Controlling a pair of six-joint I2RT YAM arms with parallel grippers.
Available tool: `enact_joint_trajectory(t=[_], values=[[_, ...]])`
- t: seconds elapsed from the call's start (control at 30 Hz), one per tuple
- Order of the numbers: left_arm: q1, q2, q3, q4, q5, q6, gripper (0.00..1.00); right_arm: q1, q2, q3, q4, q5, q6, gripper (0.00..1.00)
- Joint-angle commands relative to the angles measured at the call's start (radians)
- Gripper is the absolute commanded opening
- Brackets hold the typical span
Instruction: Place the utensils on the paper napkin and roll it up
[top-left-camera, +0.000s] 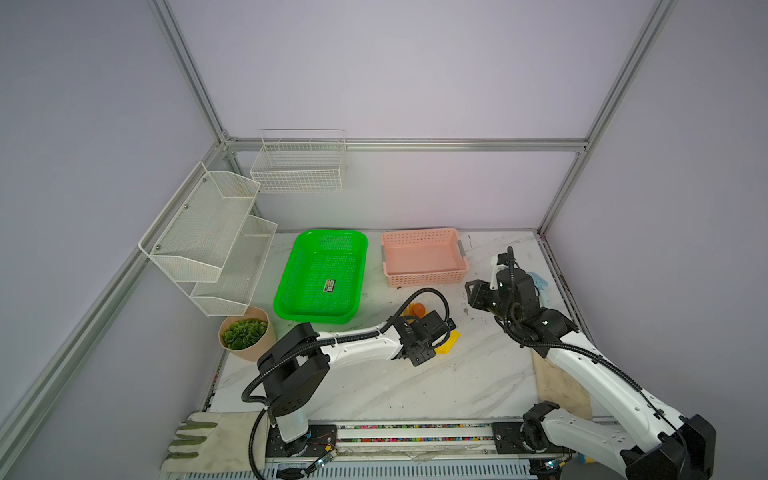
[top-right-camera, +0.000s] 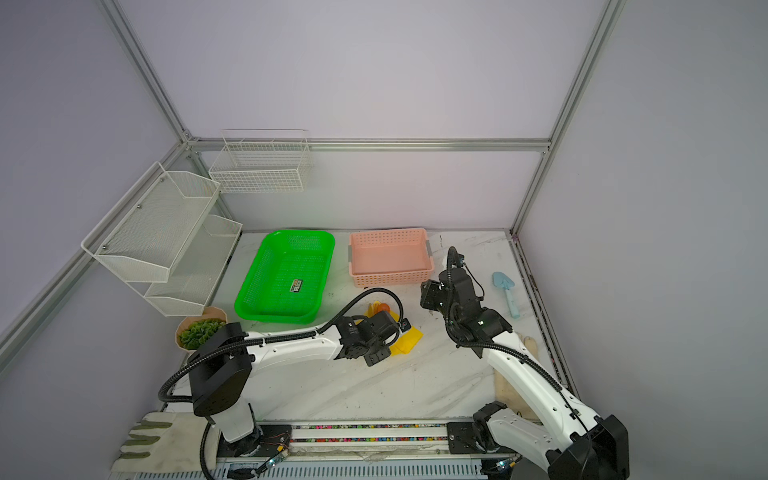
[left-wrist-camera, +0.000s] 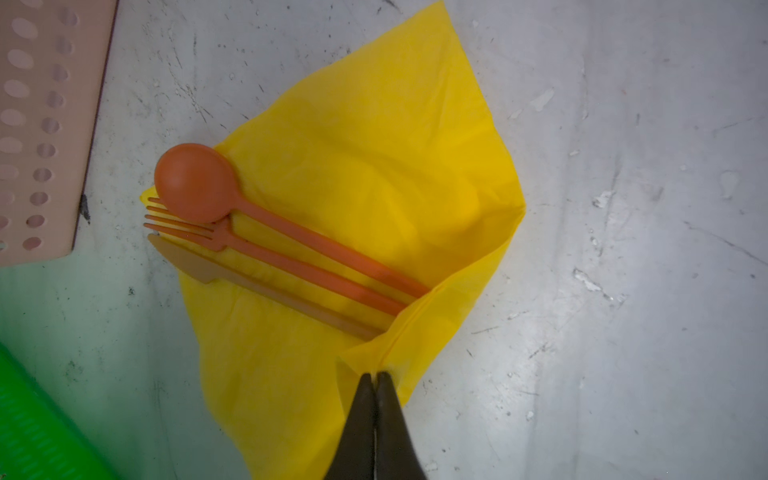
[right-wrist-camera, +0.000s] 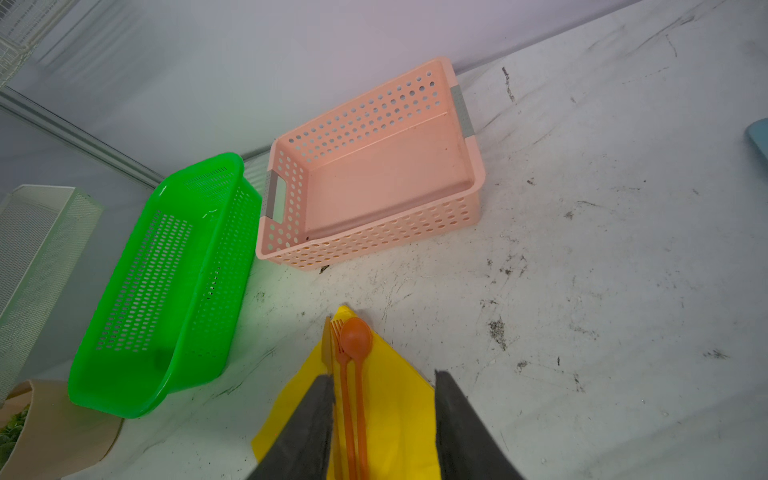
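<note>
The yellow paper napkin lies on the marble table, and in both top views the left arm hides most of it. On it lie an orange spoon, an orange fork and a tan knife, side by side, their heads at one napkin corner. My left gripper is shut on the opposite corner, which is lifted and folded over the handle ends. My right gripper is open and hovers off the napkin, touching nothing; in a top view it sits right of the spoon.
A green basket and a pink basket stand behind the napkin. A light-blue trowel lies at the right edge. Under the right arm lies a beige glove. At the left are a plant pot and wire racks.
</note>
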Motion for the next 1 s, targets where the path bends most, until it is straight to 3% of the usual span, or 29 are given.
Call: enact_joint_trajectory(t=[0.0, 0.5, 0.7, 0.97], values=[[0.013, 0.010, 0.094, 0.020, 0.011, 0.030, 0.00, -0.006, -0.030, -0.017, 0.004, -0.021, 0.029, 0.43], [0.057, 0.043, 0.118, 0.037, 0.011, 0.005, 0.00, -0.005, -0.100, -0.174, 0.037, -0.150, 0.068, 0.43], [0.066, 0.058, 0.115, 0.047, 0.006, -0.014, 0.07, -0.005, -0.110, -0.198, 0.040, -0.171, 0.098, 0.43], [0.081, 0.050, 0.105, 0.084, 0.016, -0.039, 0.24, -0.006, -0.131, -0.241, 0.072, -0.224, 0.082, 0.43]])
